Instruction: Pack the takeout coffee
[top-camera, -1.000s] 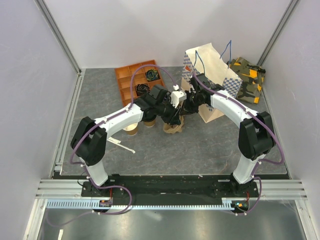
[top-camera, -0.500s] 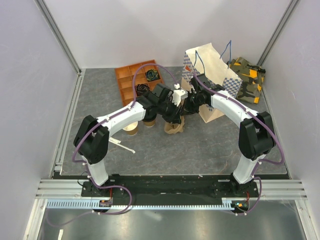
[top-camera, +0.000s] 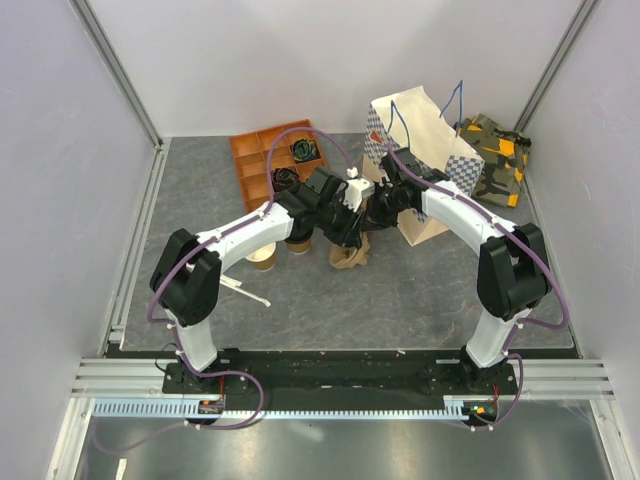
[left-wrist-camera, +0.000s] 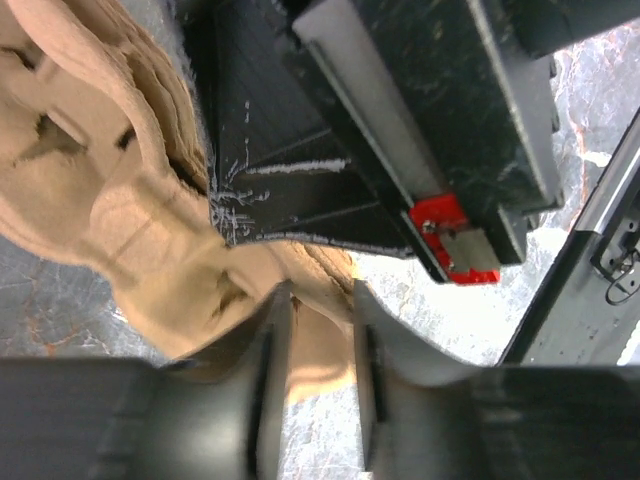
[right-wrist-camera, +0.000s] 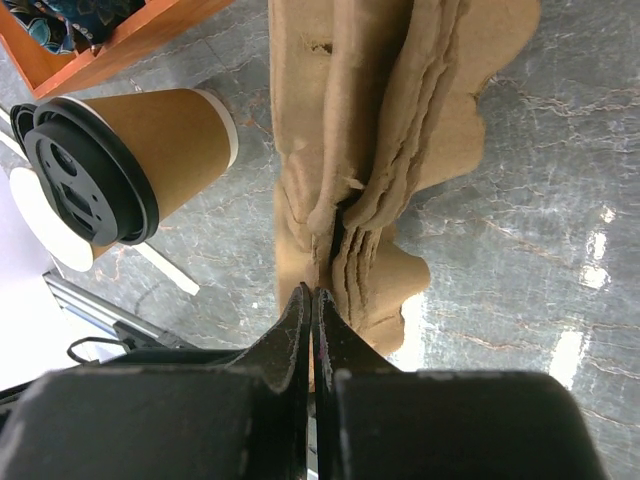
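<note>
A stack of tan pulp cup carriers (top-camera: 348, 258) stands on edge at the table's middle. My left gripper (top-camera: 346, 238) is closing on one flap of it (left-wrist-camera: 318, 345), with a finger (left-wrist-camera: 272, 370) on each side. My right gripper (top-camera: 363, 228) is shut on a thin layer of the same stack (right-wrist-camera: 400, 120), its tips (right-wrist-camera: 314, 296) pressed together on that layer's edge. The takeout coffee (right-wrist-camera: 150, 140), a brown cup with a black lid, stands left of the stack, free of both grippers. In the top view (top-camera: 298, 244) my left arm partly hides it.
A lidless tan cup (top-camera: 262, 258) stands beside the coffee. An orange compartment tray (top-camera: 262, 170) sits at the back left. An open paper bag (top-camera: 425, 150) stands behind my right arm, with a camouflage pouch (top-camera: 495, 150) to its right. A white stirrer (top-camera: 242, 291) lies front left.
My left arm has reached a little further right toward the carrier stack. The stack has shifted slightly between the two grippers. The right arm has barely moved.
</note>
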